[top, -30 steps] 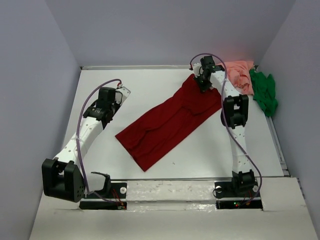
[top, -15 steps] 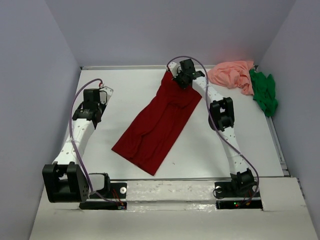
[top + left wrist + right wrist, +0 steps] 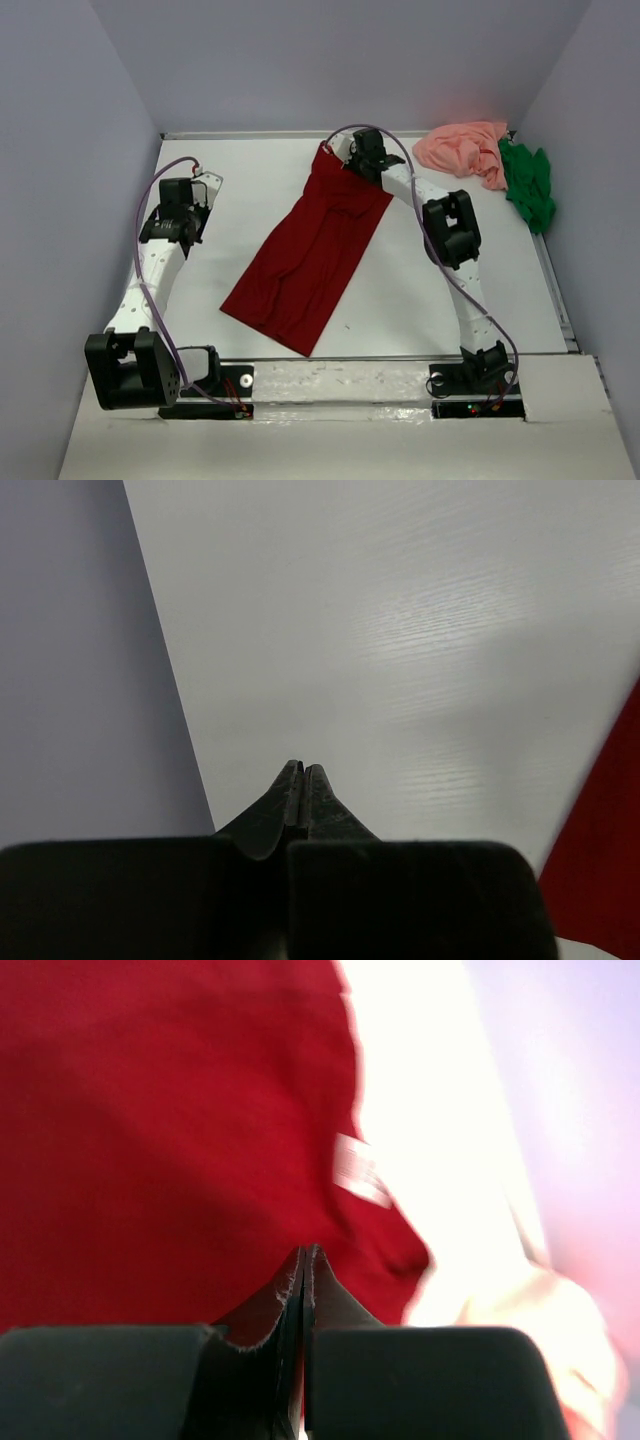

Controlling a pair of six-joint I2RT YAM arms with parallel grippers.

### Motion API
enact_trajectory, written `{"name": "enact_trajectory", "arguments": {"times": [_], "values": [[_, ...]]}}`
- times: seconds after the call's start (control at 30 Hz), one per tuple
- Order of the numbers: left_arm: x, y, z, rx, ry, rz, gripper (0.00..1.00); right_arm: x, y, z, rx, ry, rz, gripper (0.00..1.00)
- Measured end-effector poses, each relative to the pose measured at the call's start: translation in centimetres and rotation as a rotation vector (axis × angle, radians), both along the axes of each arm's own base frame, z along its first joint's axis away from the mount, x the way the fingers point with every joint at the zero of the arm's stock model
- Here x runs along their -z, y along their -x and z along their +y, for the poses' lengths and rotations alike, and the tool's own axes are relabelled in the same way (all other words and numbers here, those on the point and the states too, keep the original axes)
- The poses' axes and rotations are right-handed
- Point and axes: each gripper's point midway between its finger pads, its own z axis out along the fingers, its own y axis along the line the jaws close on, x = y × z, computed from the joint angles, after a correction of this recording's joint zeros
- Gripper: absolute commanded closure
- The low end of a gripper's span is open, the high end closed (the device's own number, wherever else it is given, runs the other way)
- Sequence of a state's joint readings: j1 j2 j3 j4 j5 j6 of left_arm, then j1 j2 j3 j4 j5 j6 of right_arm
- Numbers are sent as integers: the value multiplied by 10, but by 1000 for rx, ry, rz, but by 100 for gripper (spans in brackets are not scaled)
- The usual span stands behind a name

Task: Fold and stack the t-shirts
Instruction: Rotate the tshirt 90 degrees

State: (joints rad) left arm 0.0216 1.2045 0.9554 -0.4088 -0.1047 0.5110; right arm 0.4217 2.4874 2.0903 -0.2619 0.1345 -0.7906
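Observation:
The dark red t-shirt (image 3: 305,255) lies as a long strip on the white table (image 3: 240,170), running from the far middle to the near left. My right gripper (image 3: 352,160) is shut on its far end and holds it just off the table. In the right wrist view the closed jaws (image 3: 305,1252) sit against the red cloth (image 3: 170,1130), beside a white label (image 3: 360,1170). My left gripper (image 3: 200,187) is shut and empty over bare table at the far left (image 3: 303,770), with the red shirt's edge (image 3: 600,860) to its right. The salmon pink t-shirt (image 3: 465,150) and bright green t-shirt (image 3: 528,185) lie crumpled at the far right.
Grey walls close in the table on the left, back and right. The left wall (image 3: 80,660) is close beside my left gripper. The arm bases (image 3: 340,385) stand along the near edge.
My right gripper has swung left along the back, dragging the red shirt's far end with it, so the shirt now lies steeper. My left arm has drawn back towards the left wall.

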Motion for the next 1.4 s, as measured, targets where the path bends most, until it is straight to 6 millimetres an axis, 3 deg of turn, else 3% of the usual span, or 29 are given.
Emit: {"name": "enact_trajectory", "arguments": {"times": [0.1, 0.3, 0.37, 0.43, 0.53, 0.67, 0.87, 1.13, 1.4], "values": [[-5, 0, -5, 17, 22, -21, 100, -36, 5, -20, 50, 33, -62, 100], [-23, 2, -14, 50, 56, -86, 100, -142, 28, -41, 119, -48, -189, 100], [-27, 3, -19, 67, 72, -99, 100, -162, 39, -43, 132, -93, -200, 100], [-29, 3, -22, 79, 84, -107, 100, -171, 54, -41, 136, -148, -165, 100], [-33, 4, -27, 96, 101, -123, 100, -157, 69, -36, 135, -192, -71, 100], [-39, 5, -31, 111, 116, -143, 100, -108, 98, -22, 111, -245, 157, 100], [-35, 13, -34, 125, 127, -155, 100, -58, 137, -6, 100, -298, 421, 100], [-34, 13, -36, 134, 134, -155, 100, -21, 162, 5, 100, -340, 604, 100], [-30, 14, -36, 135, 135, -153, 100, 28, 181, 7, 118, -315, 754, 100]]}}
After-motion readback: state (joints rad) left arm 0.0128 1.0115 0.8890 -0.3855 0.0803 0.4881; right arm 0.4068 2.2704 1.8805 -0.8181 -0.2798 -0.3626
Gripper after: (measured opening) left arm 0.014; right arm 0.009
